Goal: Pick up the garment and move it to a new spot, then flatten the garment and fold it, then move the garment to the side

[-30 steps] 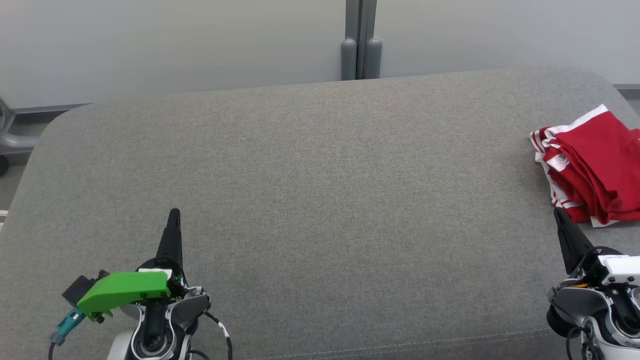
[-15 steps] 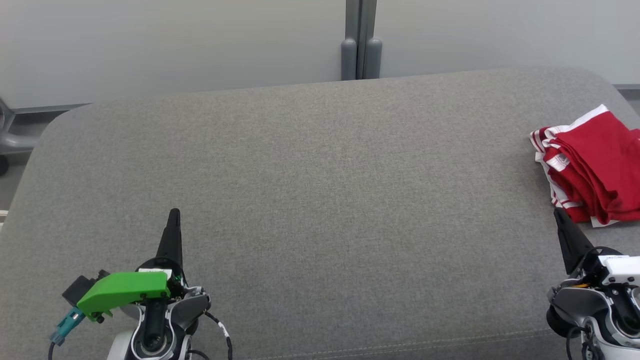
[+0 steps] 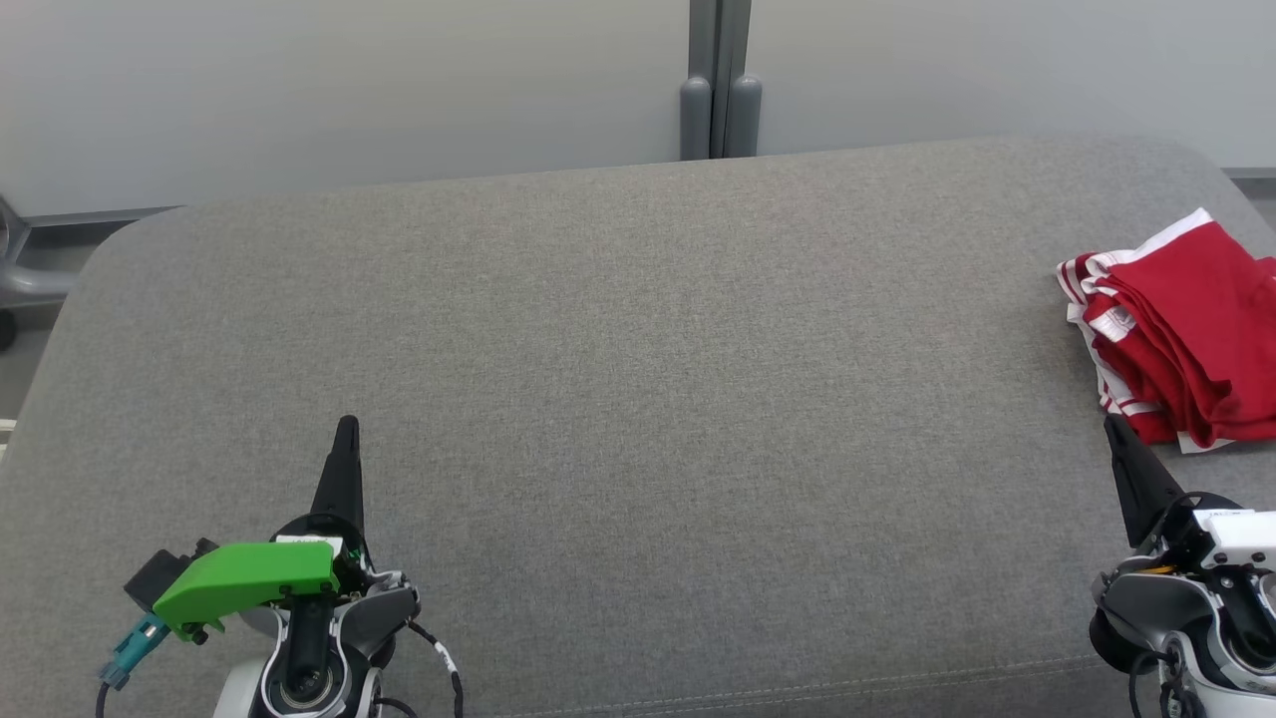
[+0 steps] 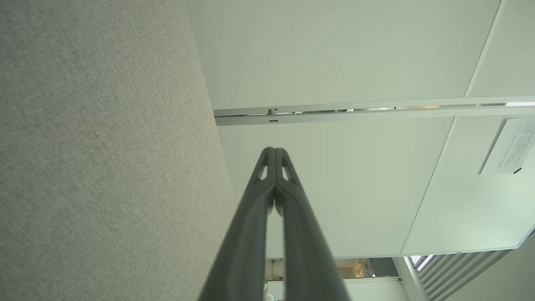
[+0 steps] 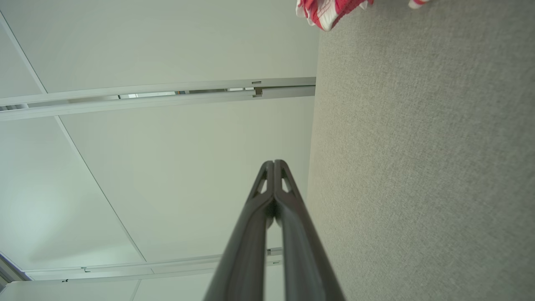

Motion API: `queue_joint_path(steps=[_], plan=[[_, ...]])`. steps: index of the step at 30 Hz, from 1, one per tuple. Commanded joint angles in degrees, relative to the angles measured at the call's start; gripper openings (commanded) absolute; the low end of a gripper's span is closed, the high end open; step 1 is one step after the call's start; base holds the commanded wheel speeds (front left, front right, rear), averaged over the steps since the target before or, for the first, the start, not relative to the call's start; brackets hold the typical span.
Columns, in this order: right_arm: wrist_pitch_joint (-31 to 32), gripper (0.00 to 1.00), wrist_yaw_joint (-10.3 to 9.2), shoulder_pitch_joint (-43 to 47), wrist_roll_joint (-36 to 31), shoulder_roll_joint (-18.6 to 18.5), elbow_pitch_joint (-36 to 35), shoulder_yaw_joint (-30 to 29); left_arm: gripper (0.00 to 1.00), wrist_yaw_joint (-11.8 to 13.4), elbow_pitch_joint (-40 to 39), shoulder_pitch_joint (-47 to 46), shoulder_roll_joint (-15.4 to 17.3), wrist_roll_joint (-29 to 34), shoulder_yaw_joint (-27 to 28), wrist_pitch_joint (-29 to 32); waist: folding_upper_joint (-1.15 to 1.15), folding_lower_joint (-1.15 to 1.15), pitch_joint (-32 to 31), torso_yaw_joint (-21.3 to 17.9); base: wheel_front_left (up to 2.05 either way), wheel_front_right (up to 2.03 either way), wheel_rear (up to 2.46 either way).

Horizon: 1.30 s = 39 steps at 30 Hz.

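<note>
The garment point(image 3: 1181, 334) is red with white stripes and lies folded in a bundle at the right edge of the grey cushioned surface point(image 3: 638, 399). A corner of the garment point(image 5: 330, 10) shows at the top of the right wrist view. My right gripper point(image 3: 1112, 424) is shut and empty, its tip just below the garment's near edge and apart from it. Near the front left, my left gripper point(image 3: 346, 424) is shut and empty too, far from the garment. Both pairs of fingers, left point(image 4: 274, 151) and right point(image 5: 273, 163), are pressed together.
A pale wall with a grey post point(image 3: 720, 80) runs behind the cushioned surface. The surface's rounded front seam point(image 3: 797, 688) lies near my arms. A grey metal frame point(image 3: 25, 269) stands off the left side.
</note>
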Motion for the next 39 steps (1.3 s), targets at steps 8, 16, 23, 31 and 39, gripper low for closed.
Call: queue_joint_path(steps=[8,16,23,31,39], plan=[[0.37,0.00,0.02,-0.65,-0.48,0.05,0.14,-0.30,0.00,-0.30,0.05,-0.66,0.00,-0.26,0.22,0.20,0.00,0.00,0.00,0.00,0.00,0.00,0.00],[0.40,0.00,0.02,-0.69,-0.46,0.14,0.14,-0.41,0.00,-0.30,0.04,-0.66,-0.01,-0.25,0.22,0.20,0.00,0.00,0.00,0.00,0.00,0.00,0.00],[0.50,0.00,0.02,-0.72,-0.61,0.22,0.15,-0.53,0.00,-0.30,0.04,-0.66,-0.02,-0.24,0.24,0.21,0.00,0.00,0.00,0.00,0.00,0.00,0.00],[0.64,0.00,0.02,-0.75,-0.75,0.29,0.15,-0.65,0.00,-0.30,0.04,-0.66,-0.02,-0.23,0.24,0.22,0.00,0.00,0.00,0.00,0.00,0.00,0.00],[0.63,0.00,0.02,-0.75,-0.85,0.36,0.15,-0.77,0.00,-0.30,0.04,-0.66,-0.02,-0.22,0.25,0.23,0.00,0.00,0.00,0.00,0.00,0.00,0.00]])
